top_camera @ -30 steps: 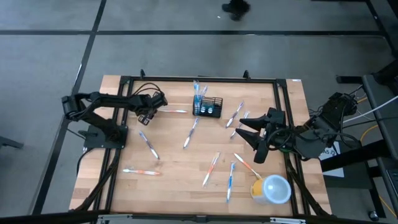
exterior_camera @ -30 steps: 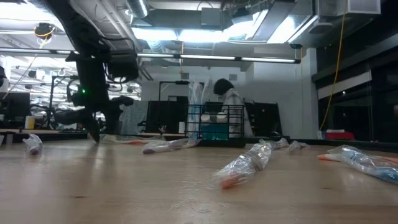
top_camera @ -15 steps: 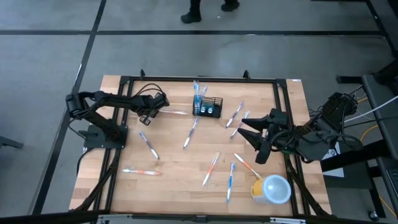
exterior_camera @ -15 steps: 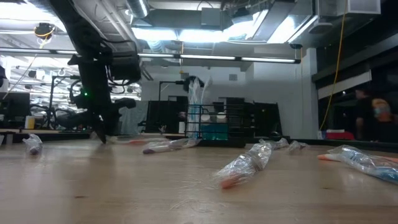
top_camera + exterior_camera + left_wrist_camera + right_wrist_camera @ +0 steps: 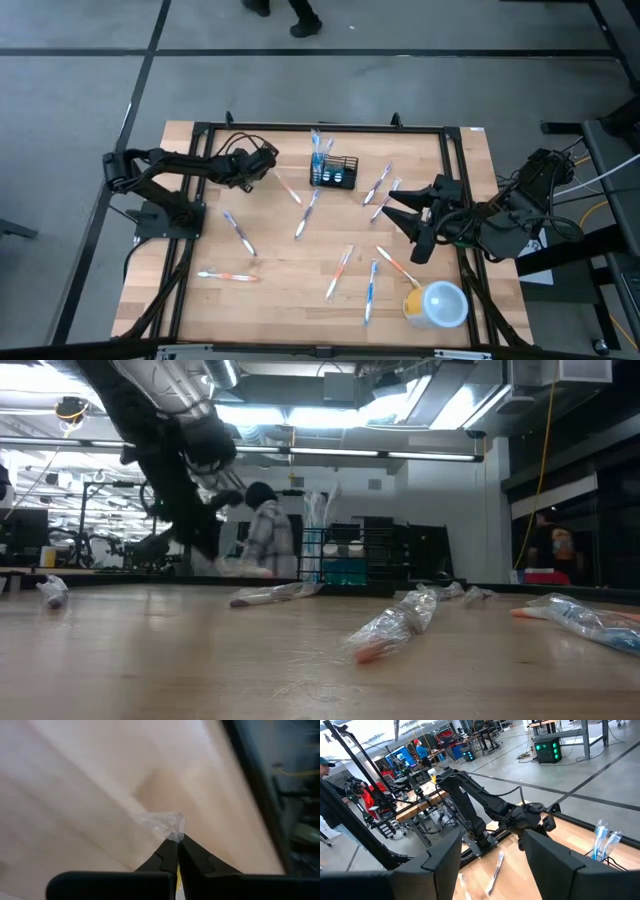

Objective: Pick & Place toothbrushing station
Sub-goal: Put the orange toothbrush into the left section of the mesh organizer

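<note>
The black mesh holder (image 5: 337,173) stands at the back middle of the table with wrapped toothbrushes (image 5: 318,146) upright in it; it also shows in the low view (image 5: 345,561). My left gripper (image 5: 262,160) is left of the holder, shut on the end of a wrapped toothbrush (image 5: 288,188) that slants away toward the front right. In the left wrist view my left gripper (image 5: 177,841) pinches the clear wrapper (image 5: 162,822). My right gripper (image 5: 402,220) is open and empty at the right side, also seen open in the right wrist view (image 5: 490,870).
Several wrapped toothbrushes lie loose on the wood, among them one at the front left (image 5: 228,275), one in the middle (image 5: 308,213) and one near the front (image 5: 370,290). A yellow cup with a pale lid (image 5: 438,303) stands at the front right. A person (image 5: 265,542) stands behind the table.
My left gripper has closed on the toothbrush's end and moved back and right, swinging the toothbrush from lying level to slanting. The right arm has not moved. A person walked left behind the table.
</note>
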{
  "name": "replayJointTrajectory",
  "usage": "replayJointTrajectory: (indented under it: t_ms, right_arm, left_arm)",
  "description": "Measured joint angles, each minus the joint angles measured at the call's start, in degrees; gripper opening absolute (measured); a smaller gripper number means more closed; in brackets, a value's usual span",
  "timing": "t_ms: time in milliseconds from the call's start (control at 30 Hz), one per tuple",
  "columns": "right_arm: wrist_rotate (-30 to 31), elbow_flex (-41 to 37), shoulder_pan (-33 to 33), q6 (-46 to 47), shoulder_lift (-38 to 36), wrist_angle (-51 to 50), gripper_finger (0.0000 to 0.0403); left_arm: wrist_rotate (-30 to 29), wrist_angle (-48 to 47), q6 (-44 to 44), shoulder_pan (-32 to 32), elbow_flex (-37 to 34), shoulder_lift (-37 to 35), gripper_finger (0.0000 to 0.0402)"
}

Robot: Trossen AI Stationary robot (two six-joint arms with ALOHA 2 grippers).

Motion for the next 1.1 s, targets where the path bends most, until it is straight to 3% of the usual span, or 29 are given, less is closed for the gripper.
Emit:
replayJointTrajectory:
  t_ms: [233, 467, 567, 700, 867, 1000, 1100]
  right_arm:
    - [0.0, 0.0, 0.0, -0.4, 0.0, 0.0, 0.0217]
    - [0.0, 0.0, 0.0, -0.7, 0.0, 0.0, 0.0217]
    - [0.0, 0.0, 0.0, -0.7, 0.0, 0.0, 0.0217]
    - [0.0, 0.0, 0.0, -0.6, 0.0, 0.0, 0.0217]
    - [0.0, 0.0, 0.0, 0.1, 0.0, 0.0, 0.0217]
    - [-0.3, 0.0, 0.0, 1.6, 0.0, 0.0, 0.0217]
    - [-0.5, 0.0, 0.0, 2.6, 0.0, 0.0, 0.0217]
  left_arm:
    - [-9.7, 18.0, 15.2, -6.7, 0.0, -7.3, 0.0002]
    - [-18.4, 49.5, 44.4, -13.4, 0.1, -8.2, 0.0002]
    - [-18.1, 60.0, 56.6, -14.5, 0.1, -7.4, 0.0002]
    - [-12.0, 69.7, 70.4, -15.2, 2.1, -6.5, 0.0002]
    - [-3.6, 68.5, 85.3, -16.0, 8.7, -5.5, 0.0002]
    - [-7.0, 56.6, 91.8, -15.9, 11.9, -5.5, 0.0002]
    - [-9.9, 54.1, 92.0, -16.0, 12.0, -3.4, 0.0001]
